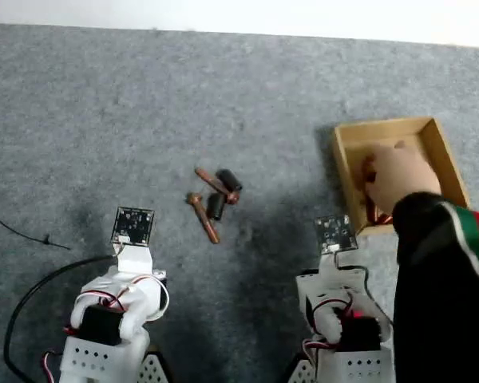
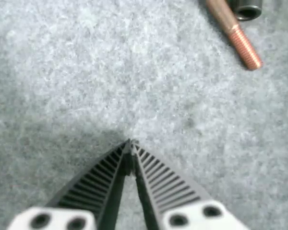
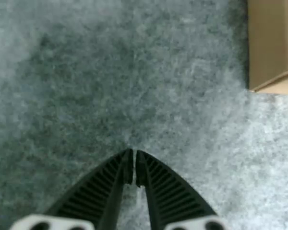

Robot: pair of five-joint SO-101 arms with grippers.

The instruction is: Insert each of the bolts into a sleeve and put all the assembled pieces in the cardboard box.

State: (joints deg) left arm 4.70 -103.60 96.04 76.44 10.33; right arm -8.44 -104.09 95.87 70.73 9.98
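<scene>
Two copper bolts [image 1: 203, 217] and two black sleeves [image 1: 216, 206] lie bunched on the grey felt mid-table. One bolt [image 2: 234, 34] and a sleeve end [image 2: 246, 6] also appear in the left wrist view, ahead of my left gripper [image 2: 131, 145], which is shut and empty. My right gripper [image 3: 133, 154] is shut and empty too, over bare felt beside the cardboard box [image 3: 272, 44]. The box [image 1: 433, 136] stands at the right; a person's hand [image 1: 397, 179] is inside it, hiding most of its contents. Something reddish [image 1: 374, 214] lies in the box under the hand.
A black cable [image 1: 32, 238] lies on the felt at the far left. The person's dark sleeve [image 1: 443, 279] with a red, white and green stripe hangs over the right arm's side. Both arms sit at the near edge.
</scene>
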